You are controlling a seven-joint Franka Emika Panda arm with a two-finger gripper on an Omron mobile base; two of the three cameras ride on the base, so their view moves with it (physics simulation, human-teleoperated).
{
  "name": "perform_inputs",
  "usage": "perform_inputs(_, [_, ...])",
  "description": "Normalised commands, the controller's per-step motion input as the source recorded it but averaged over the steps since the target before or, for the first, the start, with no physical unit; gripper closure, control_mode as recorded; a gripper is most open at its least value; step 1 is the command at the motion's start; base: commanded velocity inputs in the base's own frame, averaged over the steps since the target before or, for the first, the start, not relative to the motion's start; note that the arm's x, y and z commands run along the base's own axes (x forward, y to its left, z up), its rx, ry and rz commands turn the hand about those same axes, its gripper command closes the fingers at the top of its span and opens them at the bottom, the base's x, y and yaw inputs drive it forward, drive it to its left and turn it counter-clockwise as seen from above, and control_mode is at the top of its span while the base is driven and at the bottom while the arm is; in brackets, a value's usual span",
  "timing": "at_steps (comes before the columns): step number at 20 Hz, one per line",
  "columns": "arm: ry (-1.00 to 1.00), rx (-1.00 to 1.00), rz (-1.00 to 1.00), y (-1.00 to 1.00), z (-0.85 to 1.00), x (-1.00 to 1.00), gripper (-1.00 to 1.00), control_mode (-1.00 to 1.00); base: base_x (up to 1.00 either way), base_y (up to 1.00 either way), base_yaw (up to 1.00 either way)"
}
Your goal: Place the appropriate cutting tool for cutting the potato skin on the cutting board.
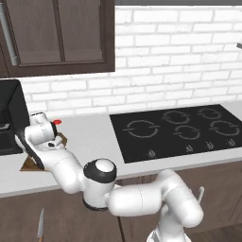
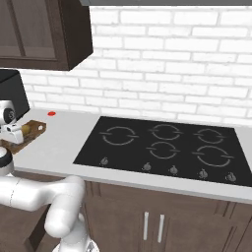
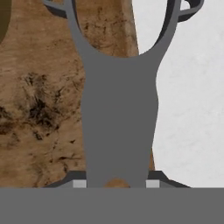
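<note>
Dark grey peeler (image 3: 120, 113), forked looped head, over brown board (image 3: 39, 109)

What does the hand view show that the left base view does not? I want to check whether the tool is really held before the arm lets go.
Hand view alone: the dark grey peeler close up, its handle clamped by the shut gripper, its forked head reaching up over the board's edge.

Left base view alone: the cooktop, a small red item on the counter, the dark cabinets and a knife low down.

Both: the brown wooden cutting board and the pale counter.
</note>
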Motion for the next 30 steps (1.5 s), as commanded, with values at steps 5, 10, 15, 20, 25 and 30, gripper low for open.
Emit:
perform_inputs(5, [-0.02, 0.00, 0.00, 0.03, -0.19, 0.03, 1.00, -1.00, 0.00, 0.00, 0.00])
perform_inputs(10, [-0.03, 0.00, 0.02, 0.00, -0.09, 0.00, 1.00, -1.00, 0.00, 0.00, 0.00])
perform_inputs(15, [-0.03, 0.00, 0.02, 0.00, -0.12, 0.02, -1.00, -1.00, 0.00, 0.00, 0.00])
perform_inputs(20, [0.00, 0.00, 0.03, -0.04, -0.02, 0.00, -1.00, -1.00, 0.00, 0.00, 0.00])
perform_inputs(25, [-0.03, 0.00, 0.06, -0.24, 0.02, -0.22, -1.00, -1.00, 0.00, 0.00, 0.00])
perform_inputs(30, [-0.06, 0.03, 0.09, -0.20, 0.35, -0.34, -1.00, -1.00, 0.00, 0.00, 0.00])
